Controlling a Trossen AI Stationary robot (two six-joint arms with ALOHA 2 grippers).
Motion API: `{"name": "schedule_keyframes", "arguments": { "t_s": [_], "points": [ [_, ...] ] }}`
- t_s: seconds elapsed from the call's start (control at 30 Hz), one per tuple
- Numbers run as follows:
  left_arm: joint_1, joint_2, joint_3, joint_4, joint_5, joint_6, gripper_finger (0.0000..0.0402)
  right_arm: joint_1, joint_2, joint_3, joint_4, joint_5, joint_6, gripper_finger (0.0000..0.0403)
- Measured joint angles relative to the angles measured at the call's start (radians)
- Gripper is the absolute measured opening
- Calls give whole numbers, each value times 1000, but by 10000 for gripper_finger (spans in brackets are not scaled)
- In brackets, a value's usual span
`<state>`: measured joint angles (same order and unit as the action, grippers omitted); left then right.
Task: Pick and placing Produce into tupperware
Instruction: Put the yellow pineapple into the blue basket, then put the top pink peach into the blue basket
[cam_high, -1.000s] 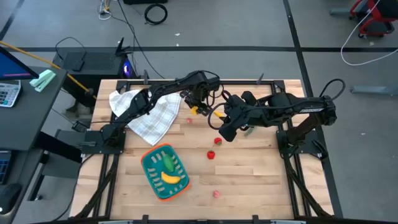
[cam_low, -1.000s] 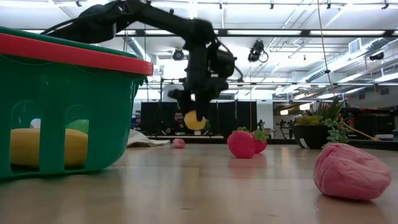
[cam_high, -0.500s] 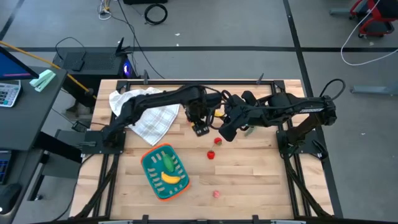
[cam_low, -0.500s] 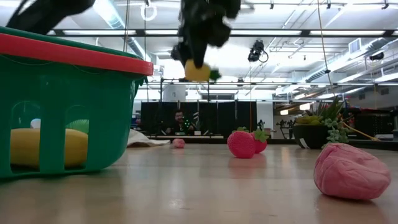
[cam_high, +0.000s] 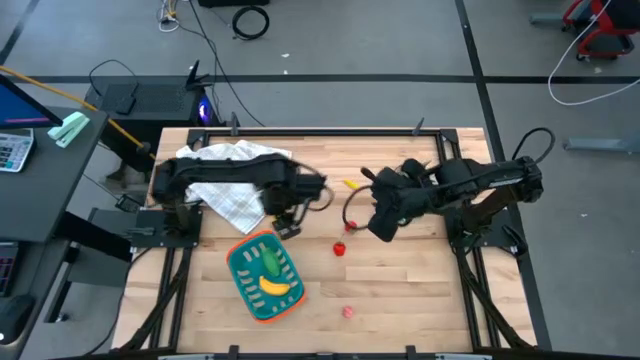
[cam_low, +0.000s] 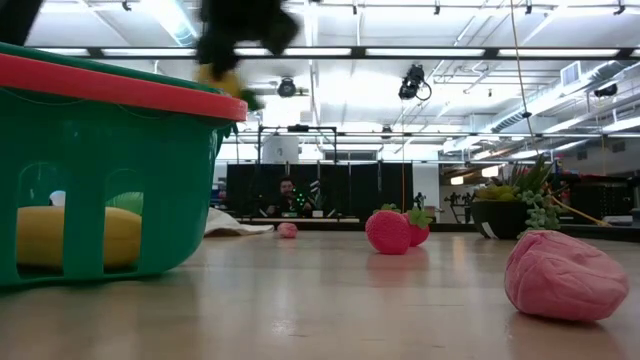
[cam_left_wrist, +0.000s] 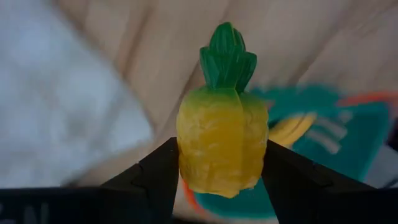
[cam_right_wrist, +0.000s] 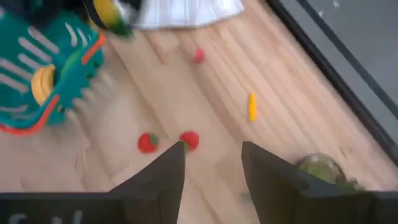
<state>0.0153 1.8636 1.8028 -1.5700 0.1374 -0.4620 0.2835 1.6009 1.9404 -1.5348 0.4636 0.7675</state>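
Observation:
My left gripper (cam_high: 284, 226) hovers at the far rim of the teal tupperware (cam_high: 264, 275) and is shut on a toy pineapple (cam_left_wrist: 222, 137), yellow with a green crown. In the low view the pineapple (cam_low: 222, 78) sits just above the tupperware's red rim (cam_low: 120, 85). A yellow banana (cam_high: 276, 288) and a green vegetable (cam_high: 270, 262) lie inside the tupperware. My right gripper (cam_right_wrist: 211, 168) is open, raised over the middle of the table, with two red strawberries (cam_right_wrist: 147, 142) (cam_right_wrist: 189, 139) on the wood just beyond its fingers. My left gripper pinches the pineapple's yellow body (cam_left_wrist: 186, 155) between its two fingers (cam_left_wrist: 158, 177), one on each side. The fingers point down from above. The pineapple is lifted clear, with its green crown (cam_left_wrist: 227, 56) pointing away from the gripper.
A white checked cloth (cam_high: 235, 180) lies at the far left. A small orange piece (cam_high: 350, 185) lies mid-table, a pink piece (cam_high: 347, 311) near the front edge and a tiny red one (cam_right_wrist: 198, 56) by the cloth. A potted plant (cam_low: 520, 205) stands at the right.
My left gripper has lifted the pineapple up from the far middle of the table and carried it toward the left and near side, up to the tupperware's far rim. My right arm has drawn back a little toward the table's right.

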Motion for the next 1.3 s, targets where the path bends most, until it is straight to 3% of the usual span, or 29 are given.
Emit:
{"name": "schedule_keyframes", "arguments": {
  "t_s": [0.13, 0.27, 0.53, 0.83, 1.07, 1.3],
  "points": [
    [-47, -136, -225, 3, 41, -142, 216, 26, 0, 0, -35, 53, 40, 160],
    [-134, -230, -359, 101, 115, -264, 207, 27, 0, 0, -36, 124, 41, 157],
    [-320, -261, -479, 295, 157, -377, 215, -4, 0, 0, -35, 181, 42, 155],
    [-360, -258, -694, 581, 155, -507, 217, -14, 0, 0, -8, 184, 43, 155],
    [-360, -258, -792, 585, 155, -516, 239, -13, 0, 0, 7, 183, 43, 155],
    [-360, -258, -779, 589, 155, -510, 269, -13, 1, 0, 24, 183, 43, 154]
  ]
}}
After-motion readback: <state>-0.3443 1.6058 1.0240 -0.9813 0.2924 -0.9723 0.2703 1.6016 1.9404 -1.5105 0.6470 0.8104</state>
